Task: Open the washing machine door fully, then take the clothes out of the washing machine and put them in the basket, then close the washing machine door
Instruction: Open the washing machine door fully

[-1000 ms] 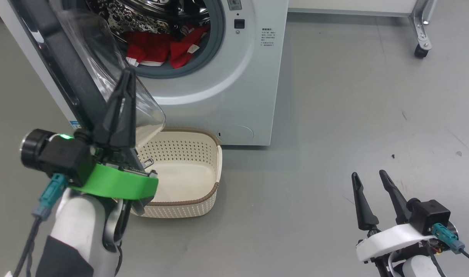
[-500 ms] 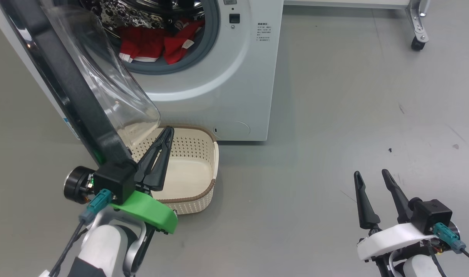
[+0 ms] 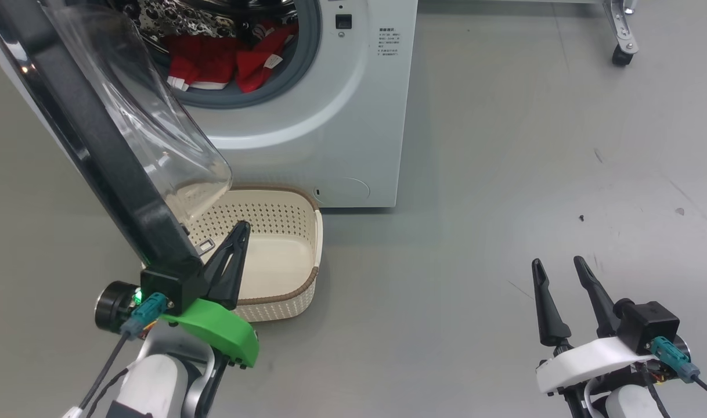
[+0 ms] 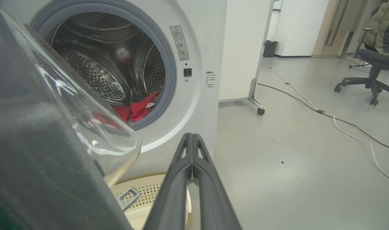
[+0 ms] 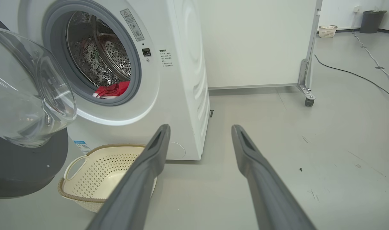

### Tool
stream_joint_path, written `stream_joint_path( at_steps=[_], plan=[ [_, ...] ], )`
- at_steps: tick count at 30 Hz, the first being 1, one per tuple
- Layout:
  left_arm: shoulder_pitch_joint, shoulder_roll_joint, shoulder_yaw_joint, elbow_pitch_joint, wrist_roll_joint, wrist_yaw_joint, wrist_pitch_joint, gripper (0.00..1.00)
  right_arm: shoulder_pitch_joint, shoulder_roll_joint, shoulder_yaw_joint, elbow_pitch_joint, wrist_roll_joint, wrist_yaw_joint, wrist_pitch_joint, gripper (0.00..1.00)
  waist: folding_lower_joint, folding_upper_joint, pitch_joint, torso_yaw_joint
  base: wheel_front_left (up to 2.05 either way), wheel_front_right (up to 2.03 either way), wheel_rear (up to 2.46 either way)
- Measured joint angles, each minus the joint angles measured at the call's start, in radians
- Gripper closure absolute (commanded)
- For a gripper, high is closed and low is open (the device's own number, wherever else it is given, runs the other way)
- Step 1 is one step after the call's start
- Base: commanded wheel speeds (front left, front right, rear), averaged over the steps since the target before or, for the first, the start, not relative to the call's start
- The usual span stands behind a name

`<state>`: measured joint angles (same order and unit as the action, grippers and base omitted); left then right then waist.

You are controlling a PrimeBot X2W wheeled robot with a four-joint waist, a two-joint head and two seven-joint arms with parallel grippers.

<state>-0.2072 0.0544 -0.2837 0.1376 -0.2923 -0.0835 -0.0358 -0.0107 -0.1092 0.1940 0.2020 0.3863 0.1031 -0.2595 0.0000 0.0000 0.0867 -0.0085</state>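
Door (image 3: pixel 95 157) stands swung out from the washing machine (image 3: pixel 342 116), nearly edge-on in the head view, with its clear glass bowl bulging toward the opening. It looks wide enough to reach past. Whether it is at its stop, I cannot tell.

Clothes (image 3: pixel 214 61): red fabric with white trim, heaped at the bottom front of the drum (image 4: pixel 95 73). One fold lies against the grey gasket (image 3: pixel 260 100). None are out yet.

Basket (image 3: pixel 284 306): on the floor (image 3: pixel 475 203) just in front of the machine, below the opening. Empty. Its far left corner sits under the door's glass bowl, so the door overhangs part of it.

Left gripper (image 3: pixel 242 229): fingers pressed together, holding nothing. It hovers low over the basket's near left corner, just beside the door's bottom edge. Contact with the door is not clear.

Right gripper (image 3: pixel 556 264): fingers spread apart, empty. It sits low on the right, well apart from machine and basket, pointing toward the machine's right front corner.

Progress, my reading: the first step is done or all but done. Left to do:
- reach into the drum
- pull the red clothes over the gasket
- drop them in the basket
- swing the door shut

The right gripper, already spread, seems the readier one for the reach. The left would need to open first.
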Motion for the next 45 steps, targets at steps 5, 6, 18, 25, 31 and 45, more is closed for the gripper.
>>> stream_joint_path(
  at_steps=[5, 6, 18, 25, 31, 45],
  plan=[
    [0.0, 0.0, 0.019, 0.018, -0.006, 0.009, 0.001, 1.0, 0.0, 0.004, -0.009, 0.001, -0.003, 0.0, 0.0, 0.0, 0.0, 0.0, 0.01, -0.009, 0.0, 0.0, 0.0],
    [0.0, 0.0, 0.021, 0.021, -0.006, 0.012, 0.001, 1.0, 0.0, 0.005, -0.01, 0.001, -0.003, 0.0, 0.0, 0.0, 0.0, 0.0, 0.011, -0.01, 0.0, 0.0, 0.0],
    [-0.002, -0.002, 0.049, 0.055, -0.026, 0.035, -0.009, 1.0, -0.001, 0.008, -0.024, 0.009, -0.011, 0.002, 0.0, 0.0, 0.0, 0.0, 0.019, -0.006, 0.0, 0.0, 0.0],
    [-0.004, -0.004, 0.055, 0.08, -0.033, 0.043, -0.02, 1.0, -0.001, 0.008, -0.036, 0.01, -0.011, 0.009, 0.0, 0.0, 0.0, 0.0, 0.015, 0.017, 0.0, 0.0, 0.0],
    [-0.009, -0.008, 0.052, 0.088, -0.036, 0.043, -0.029, 1.0, 0.0, 0.008, -0.041, 0.012, -0.012, 0.009, 0.0, 0.0, 0.0, 0.0, 0.014, 0.044, 0.0, 0.0, 0.0],
    [-0.014, -0.018, 0.056, 0.131, -0.058, 0.043, -0.05, 1.0, 0.0, 0.008, -0.043, 0.02, -0.02, 0.01, 0.0, 0.0, 0.0, 0.0, 0.017, 0.129, 0.0, 0.0, 0.0]
  ],
)
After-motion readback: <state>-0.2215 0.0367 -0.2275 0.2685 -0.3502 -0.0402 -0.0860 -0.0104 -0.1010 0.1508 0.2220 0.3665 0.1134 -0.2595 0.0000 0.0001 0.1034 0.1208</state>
